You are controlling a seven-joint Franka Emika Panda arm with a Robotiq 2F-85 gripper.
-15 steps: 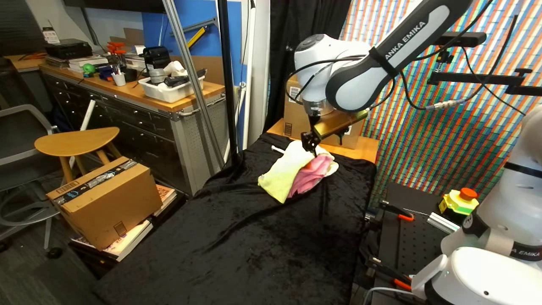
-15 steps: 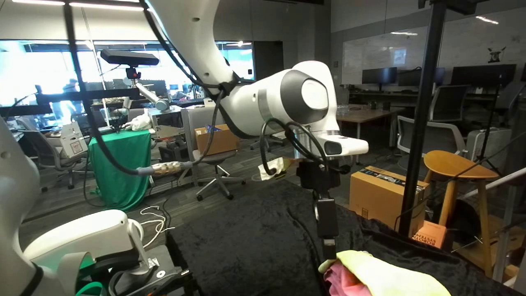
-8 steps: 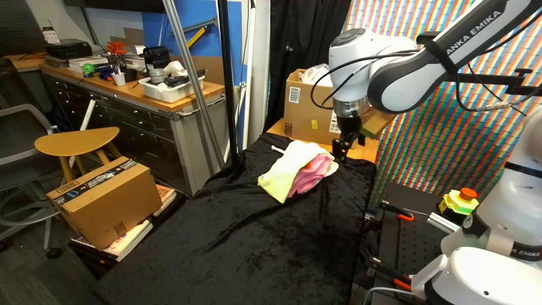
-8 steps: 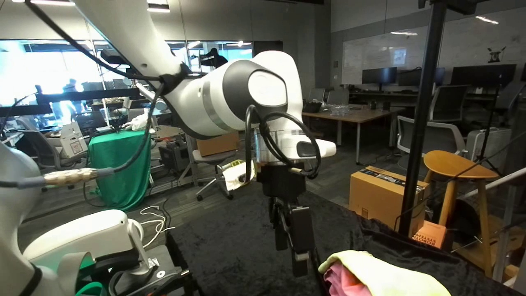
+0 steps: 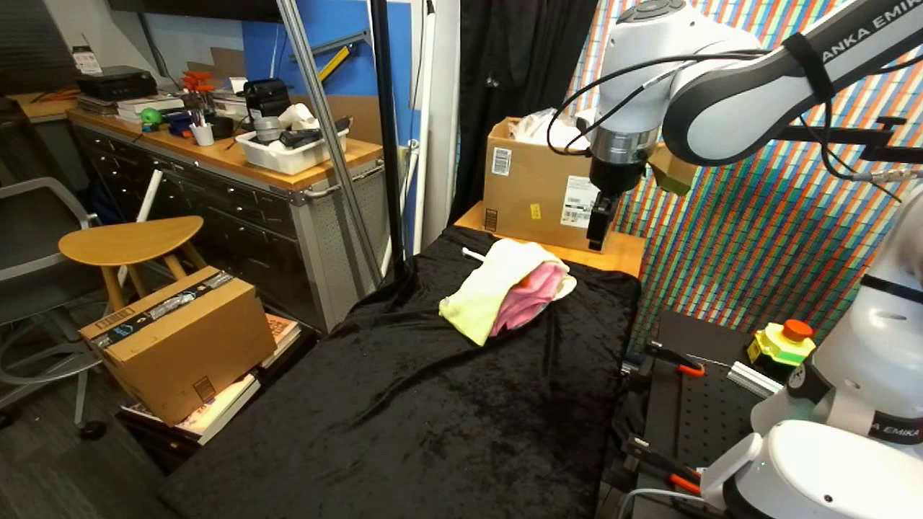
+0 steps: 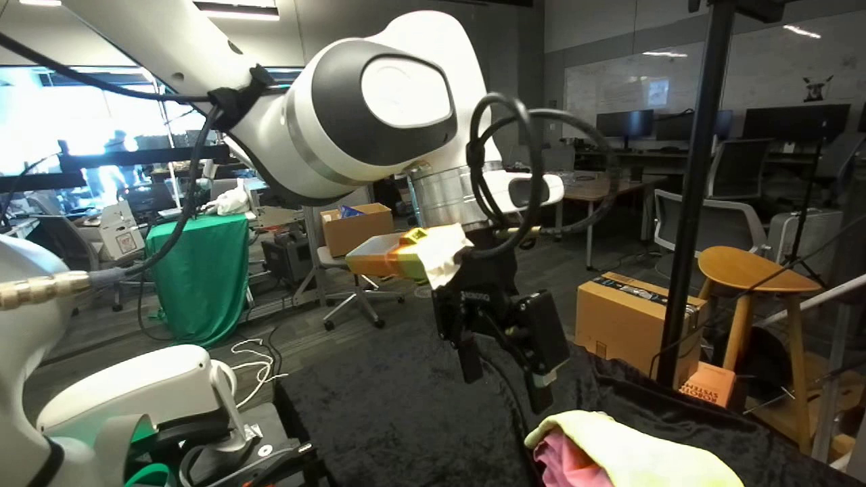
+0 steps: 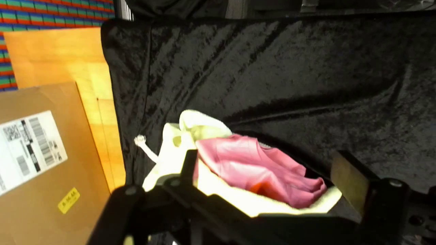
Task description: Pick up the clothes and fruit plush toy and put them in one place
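Below my gripper [image 6: 506,387], and apart from it, the clothes [image 5: 506,292] lie in one loose heap on black cloth [image 5: 433,418], the pink garment [image 7: 245,166] partly wrapped by the pale yellow-green garment [image 5: 472,306]. Jaws: spread wide, gripping nothing. I judge the fabric light, limp and hard to damage; I advise pinching a raised fold through both layers, as the outer one may slide off alone. An orange-red patch [image 7: 267,191] against the pink may be the plush toy; too little shows to confirm.
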